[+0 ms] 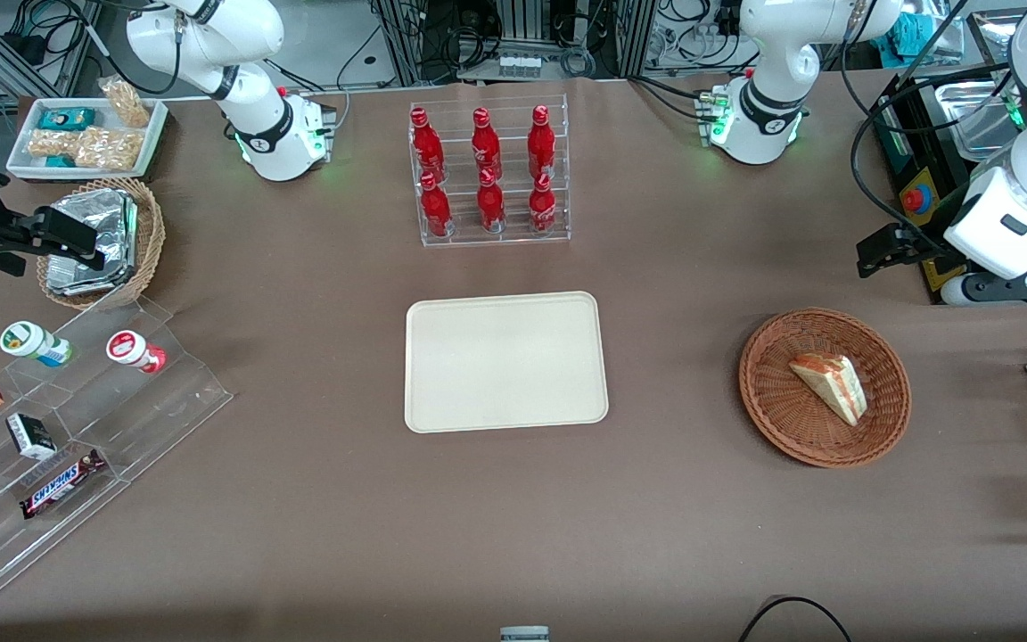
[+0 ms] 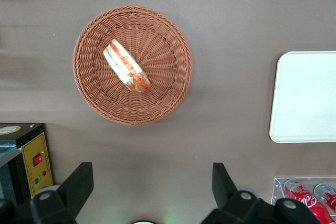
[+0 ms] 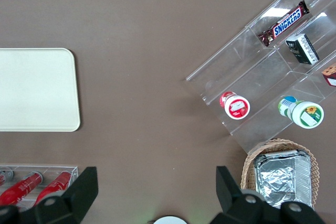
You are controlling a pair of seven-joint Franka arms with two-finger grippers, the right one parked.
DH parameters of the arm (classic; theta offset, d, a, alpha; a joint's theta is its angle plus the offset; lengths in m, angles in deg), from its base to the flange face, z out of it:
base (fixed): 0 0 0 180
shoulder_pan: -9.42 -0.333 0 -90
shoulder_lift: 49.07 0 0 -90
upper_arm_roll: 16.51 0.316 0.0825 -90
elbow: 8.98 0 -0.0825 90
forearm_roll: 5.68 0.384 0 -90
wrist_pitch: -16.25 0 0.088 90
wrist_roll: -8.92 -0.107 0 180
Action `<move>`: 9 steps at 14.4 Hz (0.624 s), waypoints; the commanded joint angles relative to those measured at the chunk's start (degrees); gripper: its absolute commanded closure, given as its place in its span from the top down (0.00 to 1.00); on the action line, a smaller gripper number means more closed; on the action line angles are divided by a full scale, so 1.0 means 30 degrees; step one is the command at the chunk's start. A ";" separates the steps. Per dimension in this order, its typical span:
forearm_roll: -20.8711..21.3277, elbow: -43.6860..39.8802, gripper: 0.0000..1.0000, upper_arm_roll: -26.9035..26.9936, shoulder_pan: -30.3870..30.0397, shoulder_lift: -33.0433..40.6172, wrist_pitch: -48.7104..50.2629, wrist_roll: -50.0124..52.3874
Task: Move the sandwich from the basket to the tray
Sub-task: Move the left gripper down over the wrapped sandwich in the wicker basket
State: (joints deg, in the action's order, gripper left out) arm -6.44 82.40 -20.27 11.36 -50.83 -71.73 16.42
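Triangular clear-wrapped sandwich wedge [image 1: 829,387] with pale bread and red/orange/green layers lies inside the shallow round reddish-brown wicker basket [image 1: 772,410], toward the working arm's end of the table. Flat cream-beige rectangular tray [image 1: 505,361] sits mid-table, well apart from the basket. Left gripper [image 2: 152,179] hovers high, fingers [image 2: 79,182] spread wide, holding nothing, offset from the basket. Clear rack of red bottles [image 1: 488,172] sits farther from the camera than the tray.

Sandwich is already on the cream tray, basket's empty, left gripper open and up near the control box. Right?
Not quite. The sandwich still lies in the basket, and the tray is bare; the front view shows both. The rest holds: the gripper is open, up near the control box, farther from the front camera than the basket.
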 commanded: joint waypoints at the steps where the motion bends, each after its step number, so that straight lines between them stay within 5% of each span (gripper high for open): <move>1: 0.0254 0.0067 1.00 0.0112 0.0115 0.0000 -0.0029 -0.0066; 6: 0.1307 0.1850 1.00 0.0171 0.0027 -0.1255 -0.0583 0.0051; 9: 0.2152 0.4451 1.00 0.0288 -0.0439 -0.1816 -0.3968 0.0050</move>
State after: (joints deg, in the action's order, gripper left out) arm -2.42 90.68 -19.58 11.19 -55.82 -77.69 16.44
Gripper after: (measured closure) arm 0.000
